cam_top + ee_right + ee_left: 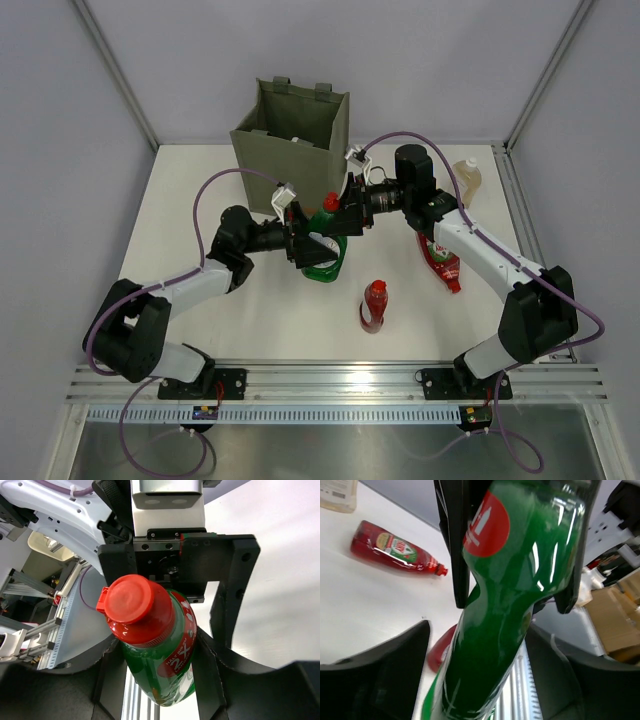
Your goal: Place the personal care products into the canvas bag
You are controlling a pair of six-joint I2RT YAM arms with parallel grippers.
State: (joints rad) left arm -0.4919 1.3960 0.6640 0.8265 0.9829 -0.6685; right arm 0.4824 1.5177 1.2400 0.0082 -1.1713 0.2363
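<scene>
While the right gripper clamps the green bottle, the left gripper straddles its body with jaws parted, one side showing a gap; bottle located at 6 o'clock of the bag.

No seeing the floor of the bag from overhead. The green bottle is mostly buried under the left gripper and right gripper, and on the left wrist cam it runs off top and bottom. One red bottle sits partly under the right arm, label print too small to read. A second red bottle peeks out behind the green one. The clear bottle is cropped by the corner.
</scene>
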